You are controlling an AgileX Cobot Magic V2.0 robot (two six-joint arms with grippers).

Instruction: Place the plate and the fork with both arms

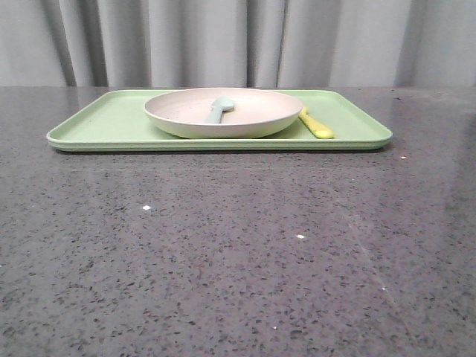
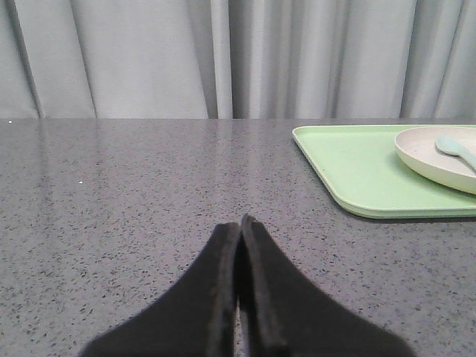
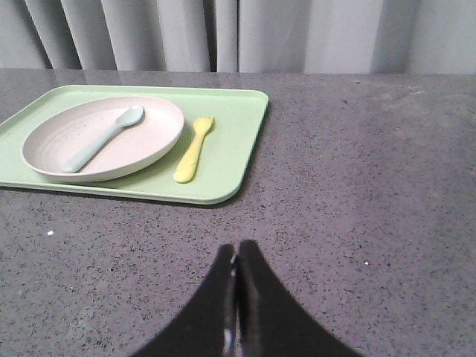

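The cream-white plate [image 1: 223, 113] sits on the light-green tray [image 1: 111, 123] at the back of the table. It also shows in the right wrist view [image 3: 104, 141] and partly in the left wrist view [image 2: 439, 160]. The yellow fork [image 1: 316, 124] lies on the tray just right of the plate, also in the right wrist view [image 3: 193, 149]. My left gripper [image 2: 239, 222] is shut and empty over bare table, well short of the tray. My right gripper [image 3: 236, 248] is shut and empty, in front of the tray's near right corner. Neither arm shows in the front view.
A pale blue-green spoon [image 1: 219, 109] lies inside the plate, seen also in the right wrist view [image 3: 100, 137]. The table is dark speckled stone [image 1: 238, 253]. Grey curtains [image 1: 238, 41] hang behind the table's far edge.
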